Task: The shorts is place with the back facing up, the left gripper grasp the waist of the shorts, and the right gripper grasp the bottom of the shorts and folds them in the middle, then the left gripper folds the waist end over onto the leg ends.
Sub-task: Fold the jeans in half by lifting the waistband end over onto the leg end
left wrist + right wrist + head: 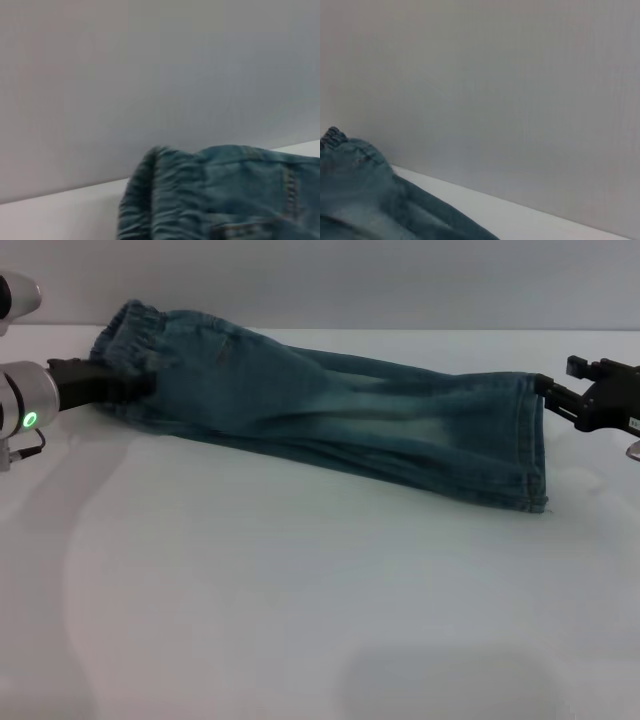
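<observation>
Shorts (330,420) of faded blue-green denim lie stretched across the white table (300,620), folded along their length into a narrow strip, with the waist of the shorts (130,335) at the robot's left and the leg ends (530,440) at its right. The left gripper (135,388) has its black fingers pushed into the gathered band and seems clamped on it. The right gripper (545,390) touches the far corner of the hem, but I cannot tell if its fingers are together or apart.
</observation>
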{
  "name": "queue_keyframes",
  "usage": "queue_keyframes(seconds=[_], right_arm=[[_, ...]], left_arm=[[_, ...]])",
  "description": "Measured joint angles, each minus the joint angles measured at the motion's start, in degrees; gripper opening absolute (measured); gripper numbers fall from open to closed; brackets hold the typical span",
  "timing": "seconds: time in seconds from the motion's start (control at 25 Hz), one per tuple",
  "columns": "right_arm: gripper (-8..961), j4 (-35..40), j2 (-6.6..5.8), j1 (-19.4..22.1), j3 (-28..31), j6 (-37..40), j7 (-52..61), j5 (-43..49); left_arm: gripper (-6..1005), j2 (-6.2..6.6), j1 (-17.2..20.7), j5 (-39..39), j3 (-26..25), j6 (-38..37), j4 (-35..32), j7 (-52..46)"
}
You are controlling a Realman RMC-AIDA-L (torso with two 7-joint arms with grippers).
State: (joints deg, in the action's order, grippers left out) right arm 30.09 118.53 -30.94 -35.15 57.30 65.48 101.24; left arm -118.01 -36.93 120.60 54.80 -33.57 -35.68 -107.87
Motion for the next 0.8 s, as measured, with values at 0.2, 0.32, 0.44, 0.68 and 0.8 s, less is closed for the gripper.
queue_keyframes(seconds=[0.2,0.32,0.44,0.68,0.8], right_arm=[[519,-0.16,0.16,0.0,0.0,0.3,0.04,0.0],[519,-0.22,0.22,0.0,-0.01,0.6,0.06,0.0],[519,-0.31,0.22,0.0,-0.01,0.66,0.07,0.0],[518,-0.38,0.21,0.14,0.06,0.73,0.08,0.0],[518,-0.39,0.2,0.29,0.02,0.9,0.08,0.0]], left_arm=[[702,-0.11,-0.87,-0.17,0.34,-0.56,0.0,-0.38],[700,-0.24,-1.24,-0.2,0.33,-0.24,0.35,-0.1],[698,-0.23,-1.25,-0.2,0.32,0.15,0.49,-0.05],[693,0.1,-0.58,-0.09,-0.11,1.96,0.37,-0.56],[691,0.36,1.02,0.1,-0.37,4.65,0.51,-0.77]])
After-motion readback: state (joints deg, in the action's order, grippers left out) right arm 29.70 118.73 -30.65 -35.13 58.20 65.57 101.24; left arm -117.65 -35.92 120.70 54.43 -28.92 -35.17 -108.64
